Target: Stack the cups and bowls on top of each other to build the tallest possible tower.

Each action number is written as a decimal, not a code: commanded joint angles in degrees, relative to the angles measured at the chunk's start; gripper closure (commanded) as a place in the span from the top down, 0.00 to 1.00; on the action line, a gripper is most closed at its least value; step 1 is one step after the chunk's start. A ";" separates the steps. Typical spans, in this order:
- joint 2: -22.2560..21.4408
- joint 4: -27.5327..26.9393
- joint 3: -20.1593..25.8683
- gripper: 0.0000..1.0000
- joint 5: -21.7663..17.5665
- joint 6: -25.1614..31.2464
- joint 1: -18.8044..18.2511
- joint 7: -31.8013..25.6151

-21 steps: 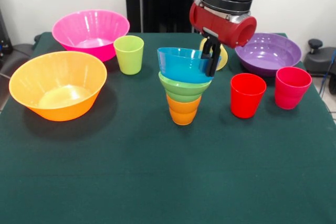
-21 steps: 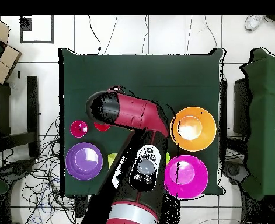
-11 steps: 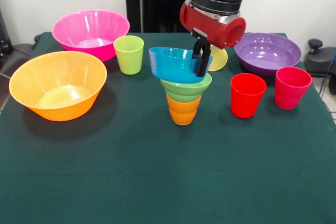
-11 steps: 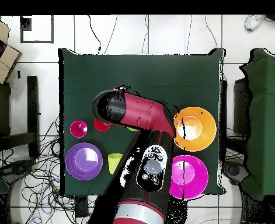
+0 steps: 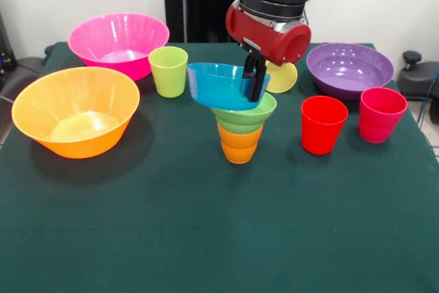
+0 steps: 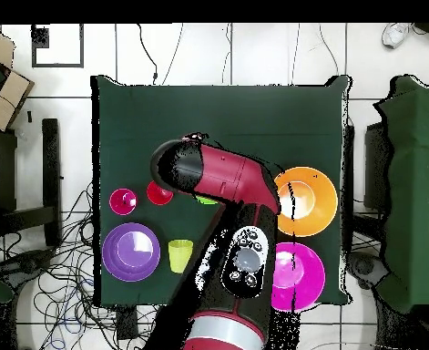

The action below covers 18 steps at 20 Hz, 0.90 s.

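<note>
The black pincer is closed over the right rim of the small blue plastic bowl, one finger inside and one outside. The bowl hangs tilted, shifted to the left of the small light green plastic bowl; whether its underside touches the green rim I cannot tell. The light green bowl sits on the orange ribbed plastic cup, which stands near the middle of the dark green table. Behind the pincer is the translucent pale yellow cup. To the right stand the red plastic cup, the pink-red cup and the wide purple bowl. To the left are the lime green cup, the large pink bowl and the large orange bowl.
</note>
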 commanded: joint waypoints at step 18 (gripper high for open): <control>1.73 5.13 8.73 0.00 2.48 5.69 -0.97 3.96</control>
